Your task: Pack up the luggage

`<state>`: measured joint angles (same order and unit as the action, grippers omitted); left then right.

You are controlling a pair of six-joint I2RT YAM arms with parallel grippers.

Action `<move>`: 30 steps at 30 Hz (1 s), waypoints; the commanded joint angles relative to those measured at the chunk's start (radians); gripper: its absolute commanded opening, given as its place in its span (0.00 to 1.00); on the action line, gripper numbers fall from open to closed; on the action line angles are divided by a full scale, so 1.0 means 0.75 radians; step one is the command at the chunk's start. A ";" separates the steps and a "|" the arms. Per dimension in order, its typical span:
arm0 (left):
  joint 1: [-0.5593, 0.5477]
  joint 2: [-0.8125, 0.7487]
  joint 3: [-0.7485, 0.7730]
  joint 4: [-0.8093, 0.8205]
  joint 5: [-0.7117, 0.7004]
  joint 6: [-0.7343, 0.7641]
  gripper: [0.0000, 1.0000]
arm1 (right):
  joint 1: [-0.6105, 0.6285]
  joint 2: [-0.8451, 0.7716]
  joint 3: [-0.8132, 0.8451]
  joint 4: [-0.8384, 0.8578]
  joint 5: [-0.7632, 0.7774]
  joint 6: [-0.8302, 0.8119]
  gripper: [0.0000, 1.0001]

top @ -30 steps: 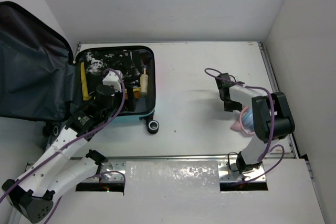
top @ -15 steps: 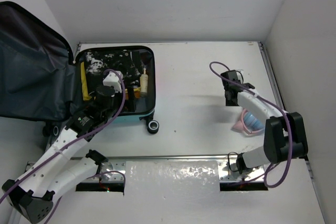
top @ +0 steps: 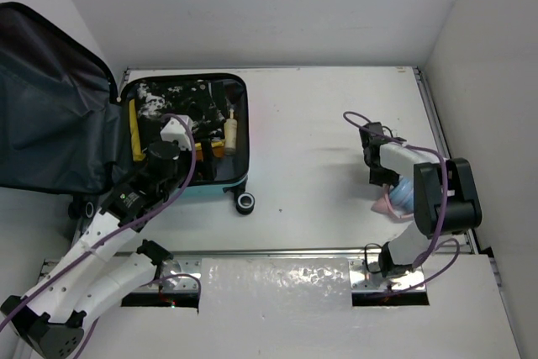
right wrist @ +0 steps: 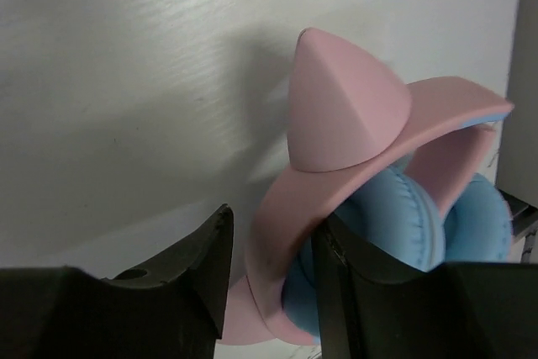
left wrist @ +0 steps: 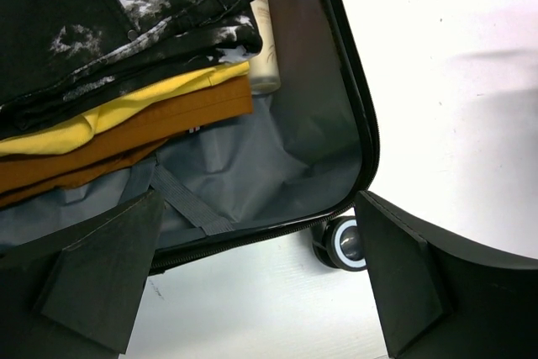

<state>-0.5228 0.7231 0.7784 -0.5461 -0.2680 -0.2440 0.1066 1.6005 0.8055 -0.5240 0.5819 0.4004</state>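
The luggage (top: 243,98) lies open at the left of the table, its dark grey lid (top: 50,115) folded out to the left. In the left wrist view its lining (left wrist: 277,157) holds a black-and-white garment (left wrist: 126,23), yellow (left wrist: 126,111) and orange (left wrist: 160,119) folded clothes and a cream bottle (left wrist: 265,48). My left gripper (left wrist: 259,208) (top: 175,129) hangs open and empty above the luggage's near edge. At the right, pink cat-ear headphones (right wrist: 353,115) (top: 395,199) with blue cushions lie on the table. My right gripper (right wrist: 273,275) (top: 382,181) straddles their pink band, with a small gap at the left finger.
A black wheel (left wrist: 346,243) (top: 245,202) of the luggage sticks out at its near right corner. The table's raised right edge (top: 437,132) runs close behind the headphones. White walls enclose the back and both sides.
The right gripper has come toward the near edge and over to the headphones' band. The left gripper has opened a little wider and drawn back slightly over the luggage.
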 commanded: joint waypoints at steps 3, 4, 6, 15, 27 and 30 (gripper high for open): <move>0.000 -0.019 -0.005 0.063 0.003 -0.002 0.94 | -0.001 0.054 -0.070 0.085 -0.123 0.053 0.35; 0.000 -0.017 -0.005 0.061 0.003 -0.002 0.94 | -0.001 0.073 -0.072 0.113 -0.158 0.047 0.25; -0.002 -0.019 -0.005 0.059 -0.017 -0.006 0.94 | 0.001 0.103 -0.074 0.162 -0.276 0.010 0.05; 0.067 -0.148 0.077 -0.092 -0.622 -0.296 0.99 | 0.796 -0.187 0.232 0.363 -0.545 -0.343 0.00; 0.231 -0.449 0.091 -0.153 -0.833 -0.419 0.98 | 1.198 0.214 0.899 0.676 -0.759 -0.689 0.00; 0.231 -0.369 0.248 -0.278 -0.817 -0.448 0.99 | 1.202 0.385 1.004 0.759 -0.831 -0.687 0.00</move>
<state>-0.3573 0.3912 0.8555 -0.6842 -0.8558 -0.5388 1.0126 1.7882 1.5219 -0.0471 0.0486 -0.0582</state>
